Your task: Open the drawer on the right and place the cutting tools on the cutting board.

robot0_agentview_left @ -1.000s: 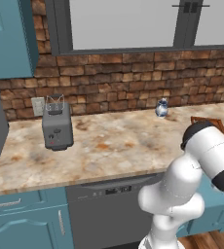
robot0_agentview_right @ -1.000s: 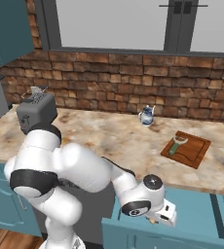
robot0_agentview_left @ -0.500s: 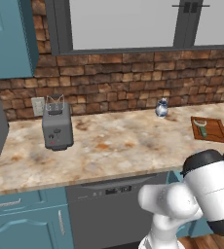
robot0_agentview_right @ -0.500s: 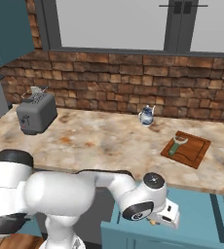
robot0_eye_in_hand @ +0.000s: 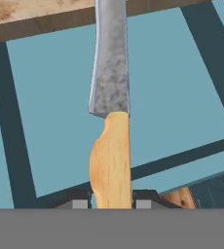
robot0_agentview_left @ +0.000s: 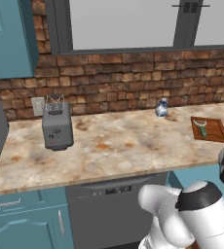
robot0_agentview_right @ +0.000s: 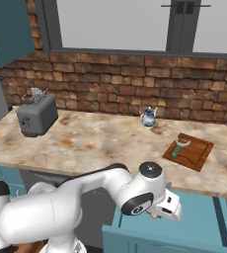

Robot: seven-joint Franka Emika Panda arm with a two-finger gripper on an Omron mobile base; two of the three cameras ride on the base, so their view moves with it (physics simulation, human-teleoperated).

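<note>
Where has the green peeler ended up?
The green peeler lies on the cutting board, on the counter's right end, right of the small blue kettle.

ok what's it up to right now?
The claw is shut on the knife, gripping its tan handle over the open teal drawer. The green-handled peeler already lies on the cutting board at the counter's right end. The knife is what's left to place.

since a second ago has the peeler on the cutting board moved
No. In the right base view the peeler lies in the same spot on the cutting board, head toward the brick wall, as before.
</note>
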